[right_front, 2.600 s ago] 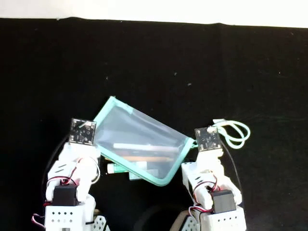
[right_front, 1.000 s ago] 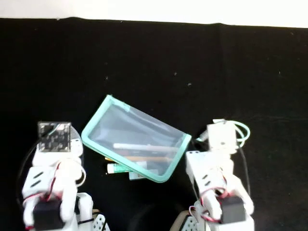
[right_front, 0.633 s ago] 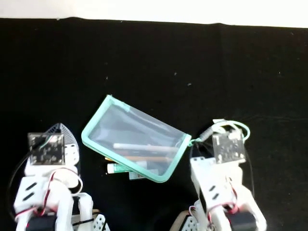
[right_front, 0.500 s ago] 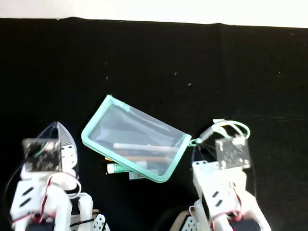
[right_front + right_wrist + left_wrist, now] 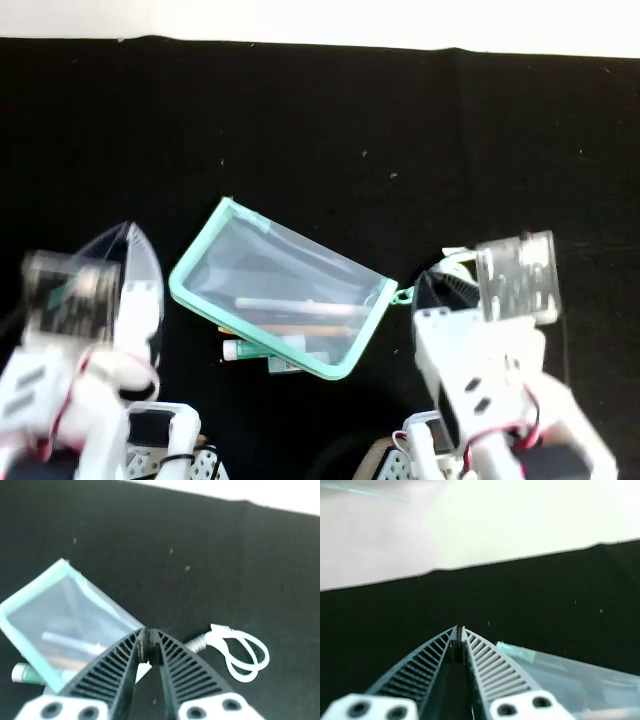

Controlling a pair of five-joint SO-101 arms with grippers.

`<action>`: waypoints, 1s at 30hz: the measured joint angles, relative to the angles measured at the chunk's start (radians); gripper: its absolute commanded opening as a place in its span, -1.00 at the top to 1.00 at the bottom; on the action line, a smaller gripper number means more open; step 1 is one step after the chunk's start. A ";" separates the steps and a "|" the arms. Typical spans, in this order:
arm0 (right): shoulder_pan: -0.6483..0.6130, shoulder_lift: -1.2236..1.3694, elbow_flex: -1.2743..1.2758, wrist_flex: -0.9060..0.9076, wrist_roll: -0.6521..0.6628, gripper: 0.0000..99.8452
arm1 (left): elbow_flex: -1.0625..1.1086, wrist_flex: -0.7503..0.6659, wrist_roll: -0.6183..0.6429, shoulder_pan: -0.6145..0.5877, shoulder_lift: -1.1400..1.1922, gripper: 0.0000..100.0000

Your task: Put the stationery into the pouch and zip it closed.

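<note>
A clear pouch [image 5: 275,295] with mint-green trim lies flat on the black table, between the two arms. Pens [image 5: 300,308] lie under it, and a green-capped item [image 5: 240,349] shows at its near edge. The zipper pull [image 5: 403,295] sits at the pouch's right corner, with a white cord loop [image 5: 240,652] trailing off it. My left gripper [image 5: 128,232] hangs shut above the table to the left of the pouch [image 5: 570,677], holding nothing. My right gripper [image 5: 147,631] is shut and empty, raised near the zipper pull [image 5: 196,641] and the pouch [image 5: 65,607].
Black cloth [image 5: 400,130] covers the table out to a pale far edge [image 5: 320,20]. Open surface stretches beyond the pouch. Both arm bases [image 5: 150,440] stand at the near edge.
Both arms drew back from the pouch's ends and lifted. The pouch was let go, slid a little left and settled flat.
</note>
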 measured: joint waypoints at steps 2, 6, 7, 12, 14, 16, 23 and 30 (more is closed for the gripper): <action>0.000 0.080 -0.066 0.049 0.000 0.99 | -0.003 0.000 -0.066 -0.002 0.052 0.98; 0.000 0.212 -0.186 0.117 0.000 0.99 | -0.003 0.000 -0.173 -0.002 0.147 0.98; 0.000 0.239 -0.210 0.129 0.000 0.99 | -0.003 0.000 -0.181 -0.002 0.170 0.98; 0.000 0.341 -0.288 0.144 0.000 0.99 | -0.003 0.017 -0.189 -0.002 0.270 0.72; 0.000 0.368 -0.298 0.144 0.000 0.99 | -0.003 0.046 -0.189 -0.002 0.313 0.62; 0.000 0.393 -0.299 0.144 0.000 0.93 | -0.003 0.066 -0.189 -0.011 0.356 0.54; 0.006 0.486 -0.299 0.144 0.002 0.59 | -0.003 0.069 -0.189 -0.190 0.528 0.40; 0.222 0.660 -0.299 0.089 0.002 0.66 | -0.003 0.069 -0.195 -0.287 0.617 0.40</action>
